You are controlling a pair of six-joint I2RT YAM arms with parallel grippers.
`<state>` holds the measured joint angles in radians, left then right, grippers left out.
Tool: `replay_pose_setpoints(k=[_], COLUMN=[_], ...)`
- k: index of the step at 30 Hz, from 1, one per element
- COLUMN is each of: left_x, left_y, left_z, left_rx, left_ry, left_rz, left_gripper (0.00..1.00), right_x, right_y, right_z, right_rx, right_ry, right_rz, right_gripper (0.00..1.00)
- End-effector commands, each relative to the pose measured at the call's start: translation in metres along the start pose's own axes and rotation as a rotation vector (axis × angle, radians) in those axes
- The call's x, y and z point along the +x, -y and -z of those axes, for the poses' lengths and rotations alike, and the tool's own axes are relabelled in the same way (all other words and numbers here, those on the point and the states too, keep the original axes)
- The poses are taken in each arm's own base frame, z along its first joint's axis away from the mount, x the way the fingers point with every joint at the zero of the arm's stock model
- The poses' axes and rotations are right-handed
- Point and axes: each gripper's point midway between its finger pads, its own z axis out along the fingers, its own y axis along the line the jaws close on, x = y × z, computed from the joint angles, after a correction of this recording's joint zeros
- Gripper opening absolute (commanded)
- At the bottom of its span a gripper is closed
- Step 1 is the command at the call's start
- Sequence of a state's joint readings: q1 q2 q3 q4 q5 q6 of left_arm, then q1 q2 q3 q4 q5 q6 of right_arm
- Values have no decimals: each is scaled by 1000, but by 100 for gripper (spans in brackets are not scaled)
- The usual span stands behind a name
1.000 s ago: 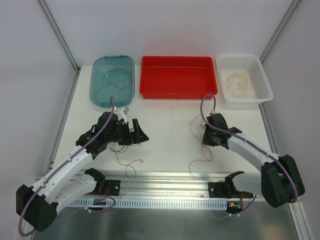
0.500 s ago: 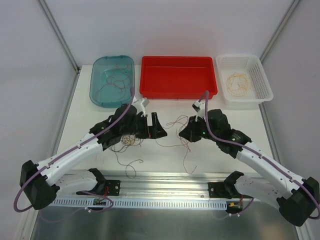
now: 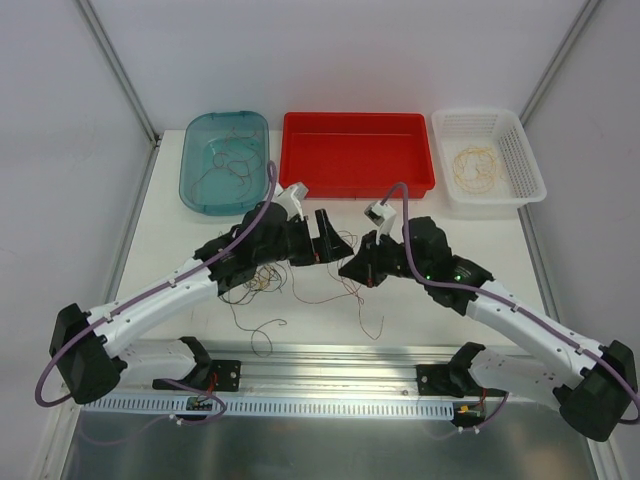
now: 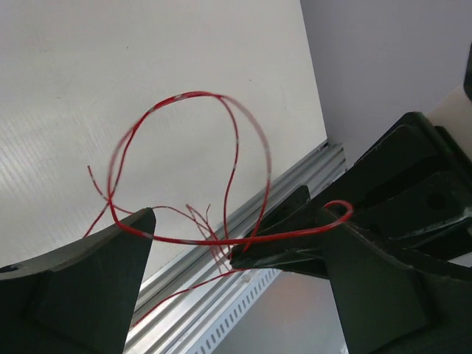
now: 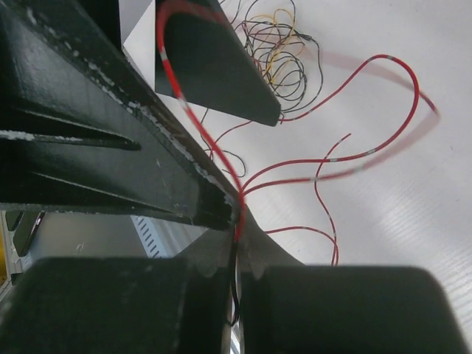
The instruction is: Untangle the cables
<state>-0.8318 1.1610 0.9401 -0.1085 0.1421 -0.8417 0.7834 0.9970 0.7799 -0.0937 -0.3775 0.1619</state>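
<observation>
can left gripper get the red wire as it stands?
Probably yes. The left gripper is open and the red wire crosses its gap; the right gripper, shut on that wire, sits very close.

Far edge: tub left, tray middle, basket right. Left gripper meets right gripper before the tray, cables on the table near-left of them.

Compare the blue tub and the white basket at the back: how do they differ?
The blue tub is see-through with solid walls; the white basket is opaque with slotted walls. The tub holds loose dark wires, spread out; the basket holds yellow wire in a coil. The tub sits left of the red tray, the basket right of it. Both stand in the back row and hold thin wires.
</observation>
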Motion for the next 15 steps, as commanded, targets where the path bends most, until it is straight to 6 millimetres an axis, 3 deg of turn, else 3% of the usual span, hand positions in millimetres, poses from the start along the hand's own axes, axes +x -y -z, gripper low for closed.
replay_pose_setpoints(k=[1,7,11,12,14,15], left_x=[-22,-21,-20,-19,-19,-18], left_y=[23,19,10,9,12,13], left_z=[-5,-18,-24,-26,-26,-27], left_rx=[62,35,4,0,8,10], left_ry=[90,74,77,74,69,63], left_rz=[64,108,142,144,145,142], left_gripper=[93,87,63,49,36,21], right_x=[-28,-26,-30,-29,-30,-30], right_y=[-27,-30,-32,-31,-30,-29], right_z=[-2,-11,-12,-12,-13,-13], right_rx=[-103,-112,-115,-112,-105,-99], right_ry=[65,45,49,46,46,43], right_rz=[78,90,99,97,102,101], right_gripper=[1,1,1,1,1,1])
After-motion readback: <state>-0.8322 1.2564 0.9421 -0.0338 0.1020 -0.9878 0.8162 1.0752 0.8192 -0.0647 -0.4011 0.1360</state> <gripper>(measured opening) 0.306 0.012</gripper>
